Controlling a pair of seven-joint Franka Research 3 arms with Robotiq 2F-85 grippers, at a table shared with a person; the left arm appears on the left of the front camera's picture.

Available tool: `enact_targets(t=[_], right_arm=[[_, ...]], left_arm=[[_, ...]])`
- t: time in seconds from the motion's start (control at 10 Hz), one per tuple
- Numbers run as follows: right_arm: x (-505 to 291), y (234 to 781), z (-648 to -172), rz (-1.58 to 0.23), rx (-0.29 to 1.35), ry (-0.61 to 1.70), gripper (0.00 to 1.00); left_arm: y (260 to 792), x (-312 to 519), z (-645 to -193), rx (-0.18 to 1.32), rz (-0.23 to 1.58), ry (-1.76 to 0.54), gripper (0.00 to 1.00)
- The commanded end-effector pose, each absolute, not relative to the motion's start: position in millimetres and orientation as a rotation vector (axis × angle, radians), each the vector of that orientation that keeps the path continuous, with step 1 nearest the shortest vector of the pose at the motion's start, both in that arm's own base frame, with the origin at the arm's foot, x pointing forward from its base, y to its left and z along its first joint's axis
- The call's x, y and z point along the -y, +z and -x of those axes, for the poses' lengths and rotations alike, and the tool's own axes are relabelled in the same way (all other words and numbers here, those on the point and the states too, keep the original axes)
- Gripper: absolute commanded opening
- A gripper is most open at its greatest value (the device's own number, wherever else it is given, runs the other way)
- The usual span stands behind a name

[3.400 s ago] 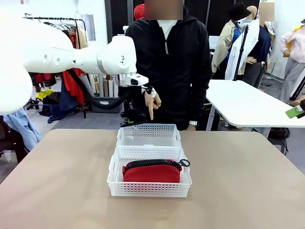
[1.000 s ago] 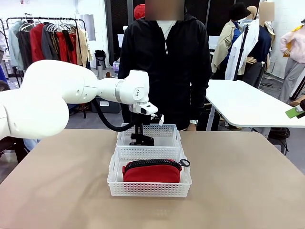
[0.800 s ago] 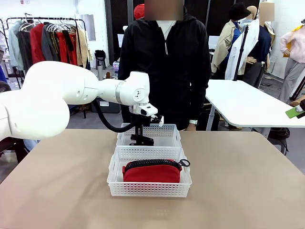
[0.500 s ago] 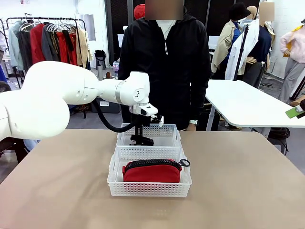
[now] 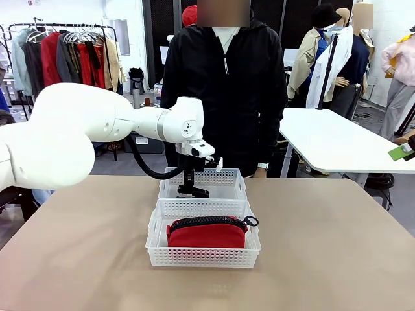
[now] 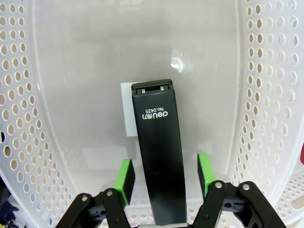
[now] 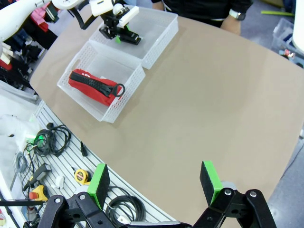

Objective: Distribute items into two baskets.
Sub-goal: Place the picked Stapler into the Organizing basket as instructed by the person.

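The small black stapler (image 6: 156,152) lies on the floor of the far white basket (image 5: 237,175), partly over its white label (image 6: 126,109). My left gripper (image 6: 165,175) reaches down into that basket and stands open; its green pads (image 6: 126,178) sit either side of the stapler with a gap on both sides. In the front view the left gripper (image 5: 192,186) hangs just above the stapler (image 5: 194,192). The red pouch (image 5: 207,234) with its black zipper fills the near basket (image 5: 253,249). High over the table's edge, my right gripper (image 7: 154,183) is open and holds nothing.
A person in a black jacket (image 5: 227,84) stands right behind the far basket, arms down. A white table (image 5: 337,139) is at the back right, and a clothes rack (image 5: 65,58) at the back left. A slotted board with cables and tools (image 7: 61,156) lies below the table's edge.
My left arm has come down from above the far basket into it with the stapler, and the person's raised hand has dropped away. Over the last second it barely moves.
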State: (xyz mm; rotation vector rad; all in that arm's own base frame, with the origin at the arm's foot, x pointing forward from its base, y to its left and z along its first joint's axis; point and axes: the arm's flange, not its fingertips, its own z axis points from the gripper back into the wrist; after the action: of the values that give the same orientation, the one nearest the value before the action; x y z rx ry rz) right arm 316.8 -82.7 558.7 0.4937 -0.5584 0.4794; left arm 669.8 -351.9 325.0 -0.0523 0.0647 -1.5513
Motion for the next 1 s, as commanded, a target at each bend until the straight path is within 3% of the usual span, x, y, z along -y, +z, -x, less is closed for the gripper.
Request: enact_targets(t=[0.0, 0.9], right_arm=[[82.1, 561.2, -317.3, -0.492, 0.559, 0.482, 1.0], [82.1, 561.2, -317.3, -0.492, 0.559, 0.482, 1.0]], left_arm=[[329.6, 348.8, -667.8, -0.067, 0.034, -1.58, 1.0], [373.7, 345.9, -661.0, -0.054, 0.022, -1.55, 1.0]])
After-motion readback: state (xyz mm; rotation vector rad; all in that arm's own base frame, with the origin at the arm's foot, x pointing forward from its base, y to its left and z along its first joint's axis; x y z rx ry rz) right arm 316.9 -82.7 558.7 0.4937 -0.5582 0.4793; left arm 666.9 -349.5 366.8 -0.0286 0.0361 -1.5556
